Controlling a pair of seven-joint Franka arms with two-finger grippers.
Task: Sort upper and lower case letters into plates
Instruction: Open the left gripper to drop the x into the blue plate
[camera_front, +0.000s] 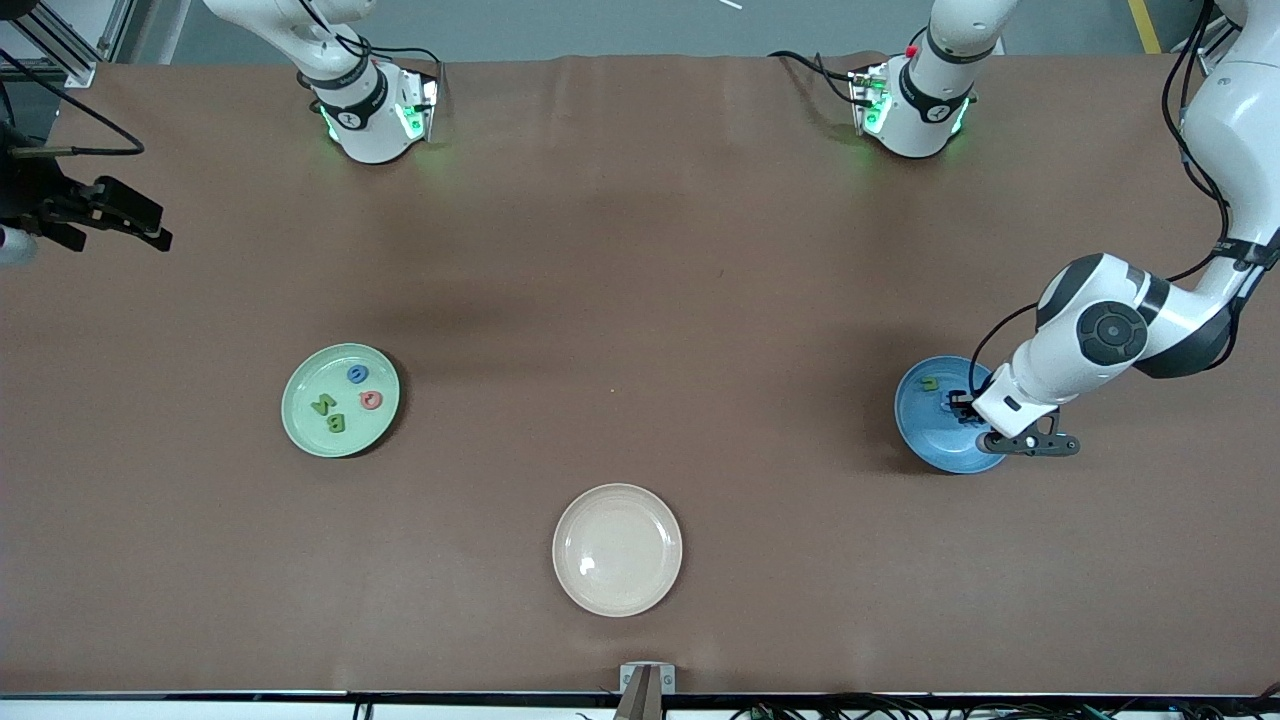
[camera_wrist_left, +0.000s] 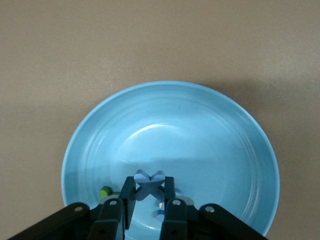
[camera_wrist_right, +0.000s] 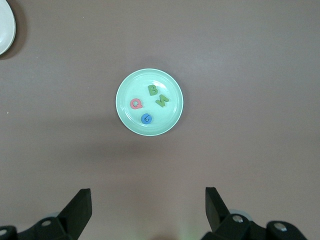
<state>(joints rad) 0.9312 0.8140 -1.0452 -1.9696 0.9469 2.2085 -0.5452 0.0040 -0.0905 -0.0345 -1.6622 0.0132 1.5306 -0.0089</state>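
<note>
We see green plate (camera_front: 340, 400) at table's 9 o'clock holding four letters (camera_wrist_right: 149, 103). Left gripper (camera_wrist_left: 149, 200) clamps blue letter (camera_wrist_left: 149, 185) over blue plate (camera_front: 925, 425), 3 o'clock, beside green letter (camera_front: 930, 383). Right gripper (camera_wrist_right: 148, 212) spread, waiting near table's left edge. Beige plate (camera_front: 617, 549) at 6 o'clock. Nearly done, we judge.

Table (camera_front: 640, 280) is covered in plain brown. One mint green plate (camera_front: 296, 420) with four letters on it: a blue one (camera_front: 356, 374), a pinkish red one (camera_front: 371, 400) and two green ones (camera_front: 329, 414). The blue plate (camera_front: 925, 440) has a small green letter (camera_front: 930, 383) plus a pale blue x-shaped letter (camera_wrist_left: 149, 184). Third plate (camera_front: 617, 549) is cream-beige, no pattern. Arms are white with black bits.
</note>
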